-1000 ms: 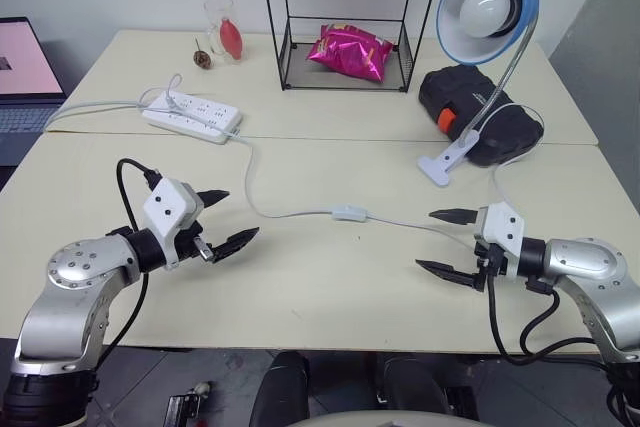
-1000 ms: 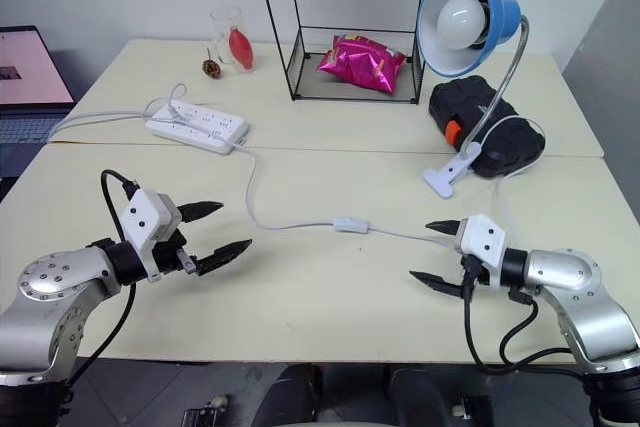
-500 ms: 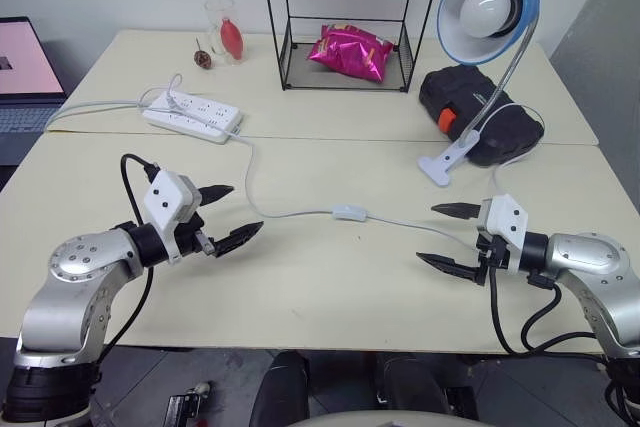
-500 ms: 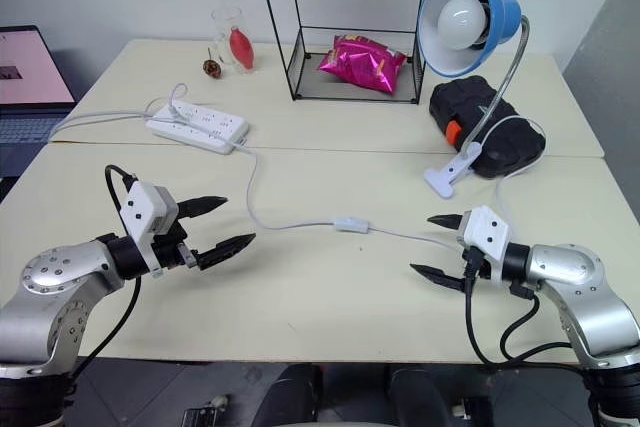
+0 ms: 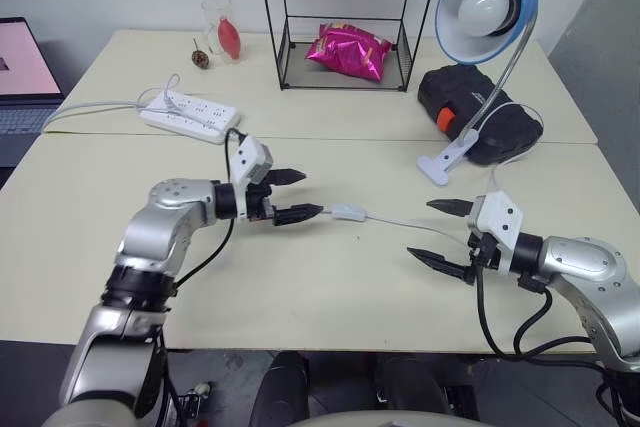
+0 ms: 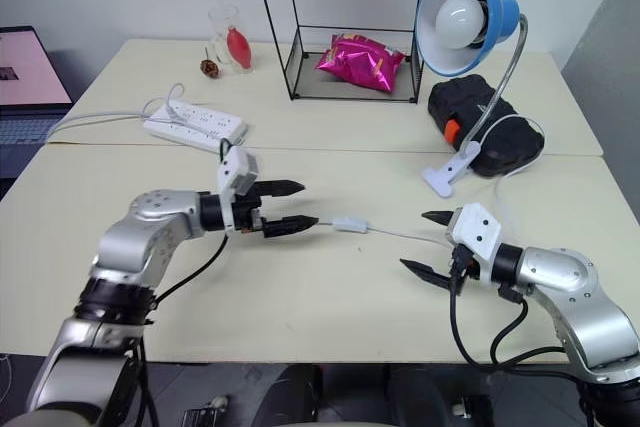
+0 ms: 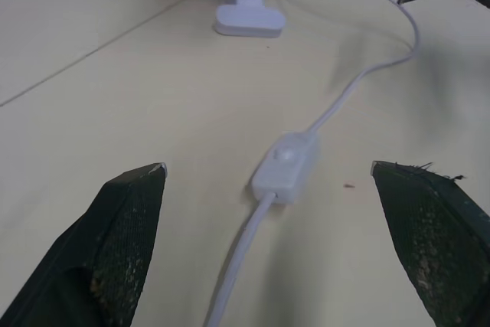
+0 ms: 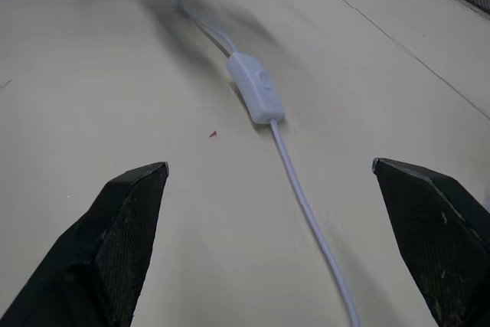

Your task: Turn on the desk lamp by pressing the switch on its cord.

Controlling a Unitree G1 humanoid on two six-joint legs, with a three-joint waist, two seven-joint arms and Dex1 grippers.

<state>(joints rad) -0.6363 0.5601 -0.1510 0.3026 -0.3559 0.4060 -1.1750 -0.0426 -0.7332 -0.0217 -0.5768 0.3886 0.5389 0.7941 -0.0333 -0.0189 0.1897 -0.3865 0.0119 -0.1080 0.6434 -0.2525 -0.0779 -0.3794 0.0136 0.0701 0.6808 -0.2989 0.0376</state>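
Now, entries as observed:
Left gripper point(image 5: 298, 195): centre-left of the left eye frame, fingers spread apart, nothing between them; tips aimed toward the frame's right, just short of the switch.
Right gripper point(image 5: 437, 231): lower right of the frame, fingers likewise apart and empty; tips aimed toward the frame's left, straddling the cord without visible contact.
Switch point(image 5: 348, 213): small white oblong, lying flat on the table point(image 5: 300, 297) at frame centre, between the two grippers; nearer the left one. Seen centred between the left fingers point(image 7: 122, 220) in the left wrist view.
Cord point(image 5: 400, 223): thin, white; ran from the switch rightward toward the right gripper, and leftward under the left gripper, then up toward the power strip point(image 5: 190, 114) at upper left.
Desk lamp point(image 5: 486, 9): upper right of the frame, blue shade with white bulb unlit, silver gooseneck down to a white clamp base resting on the table beside a black case point(image 5: 480, 112).
Background: wire rack point(image 5: 345, 17) at top centre holding a pink snack bag point(image 5: 348, 51); laptop point(image 5: 25, 72) at the far left edge.
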